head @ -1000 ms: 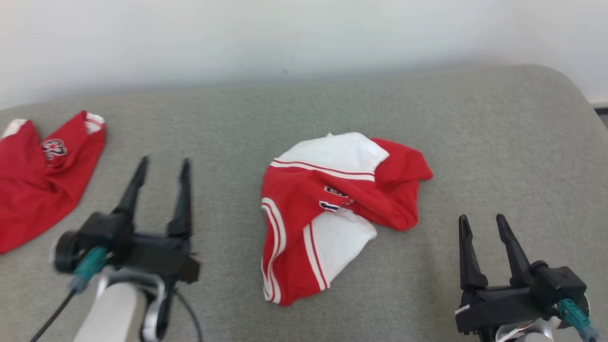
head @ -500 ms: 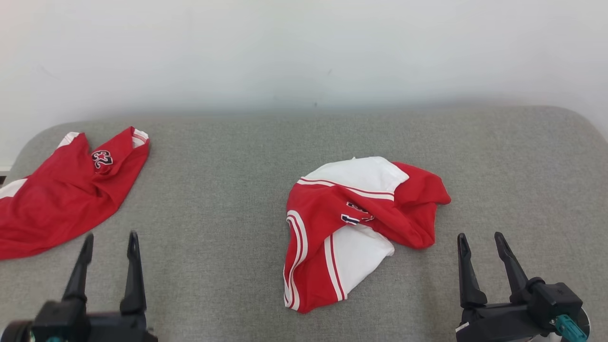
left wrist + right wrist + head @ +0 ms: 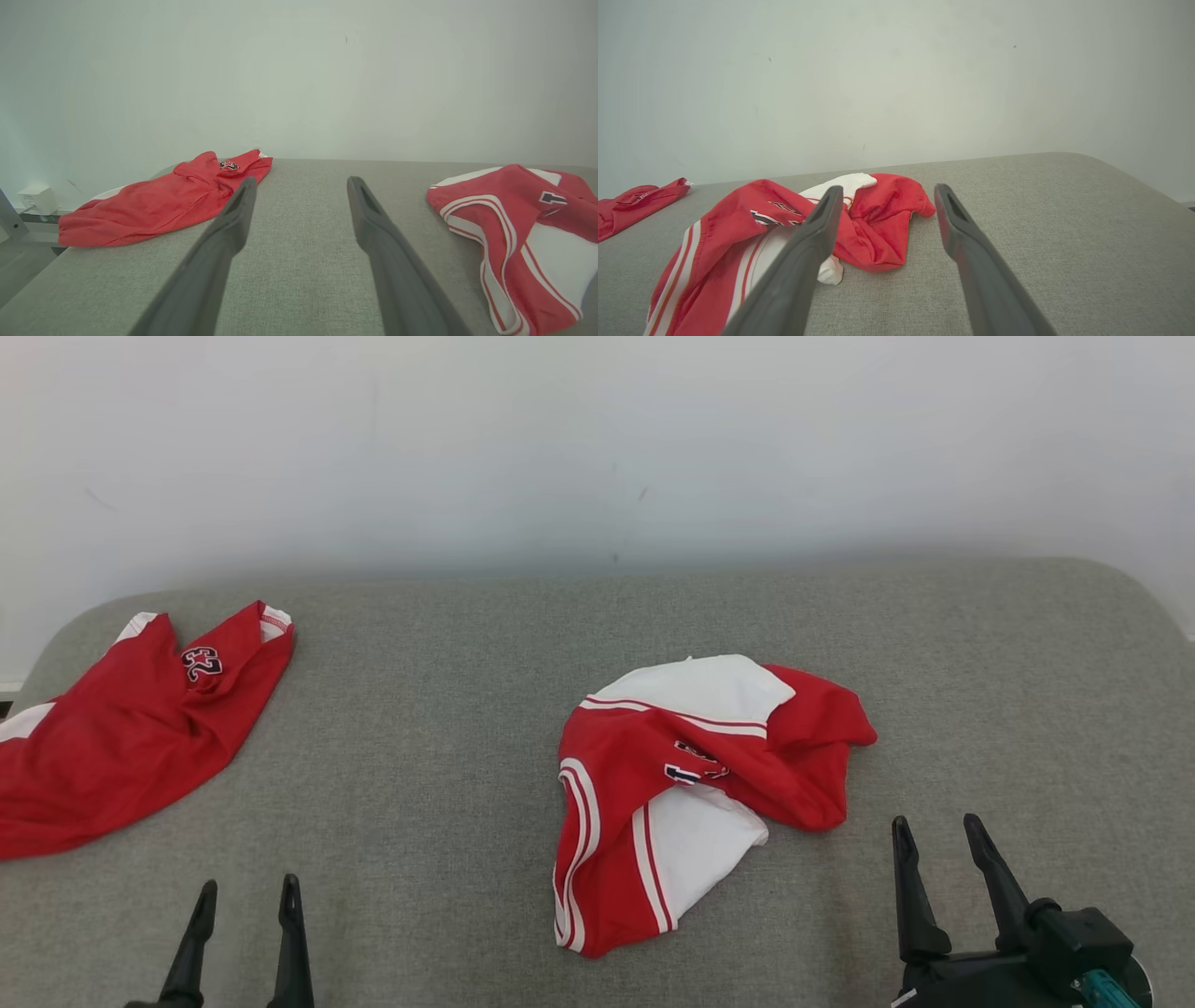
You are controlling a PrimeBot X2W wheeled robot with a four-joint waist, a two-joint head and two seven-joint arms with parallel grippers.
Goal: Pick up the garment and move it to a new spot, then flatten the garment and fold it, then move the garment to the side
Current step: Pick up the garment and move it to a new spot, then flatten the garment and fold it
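Grey upholstered surface (image 3: 429,737) before white wall (image 3: 597,448) | crumpled red-and-white jersey (image 3: 653,756) at centre, untouched | second red jersey (image 3: 121,737) far left | left gripper (image 3: 247,887) and right gripper (image 3: 935,821) near edge, fingers parted, empty.

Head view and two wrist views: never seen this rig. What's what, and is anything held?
This is a wheeled robot with two arms, each ending in two long dark fingers. The head view looks down from a camera on its head: the left arm's fingers rise at lower left and the right arm's fingers at lower right. Each wrist view looks along that arm's own fingers. On the grey padded surface lie a crumpled red-and-white garment in the middle and a flatter red garment at far left. Both pairs of fingers are spread apart and hold nothing.
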